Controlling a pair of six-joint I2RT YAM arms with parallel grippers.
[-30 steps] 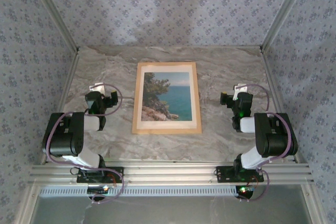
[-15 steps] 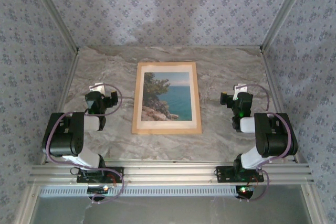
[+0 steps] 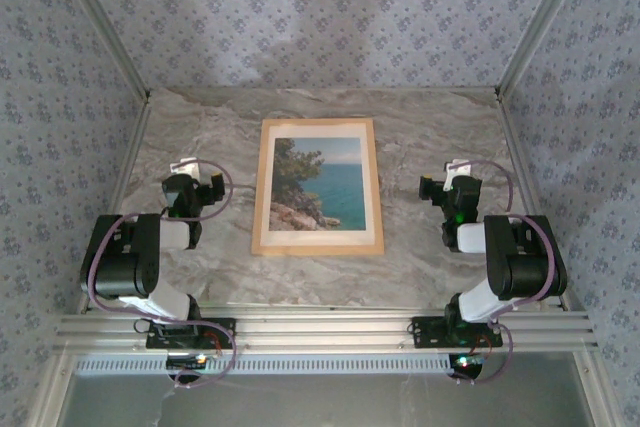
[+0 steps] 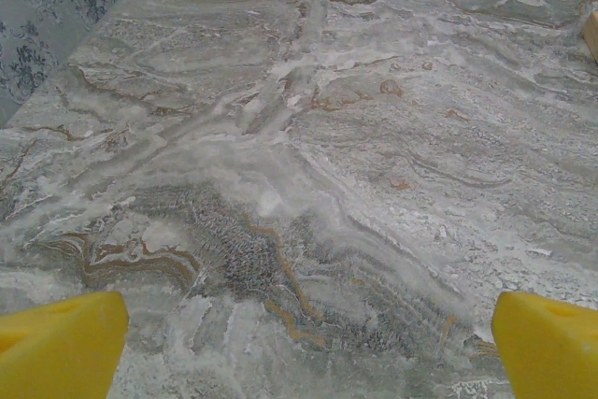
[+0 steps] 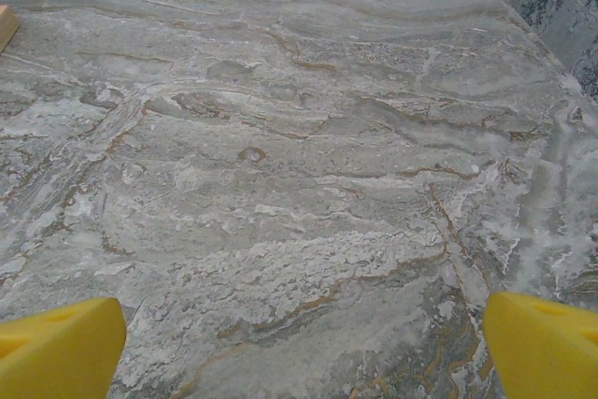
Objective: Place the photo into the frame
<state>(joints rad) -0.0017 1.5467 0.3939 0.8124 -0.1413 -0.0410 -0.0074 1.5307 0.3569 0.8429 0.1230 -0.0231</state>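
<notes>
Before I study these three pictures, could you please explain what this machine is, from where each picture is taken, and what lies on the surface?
It is a robot with a left arm and a right arm, bolted at the near edge of a marble table. The wide picture comes from a fixed camera above and behind them. The other two come from a camera on each wrist; the yellow shapes at the bottom corners are that arm's own fingertips. On the table lies a light wooden frame with the photo of a sea coast inside it. The left gripper and the right gripper are both open and hold nothing.
</notes>
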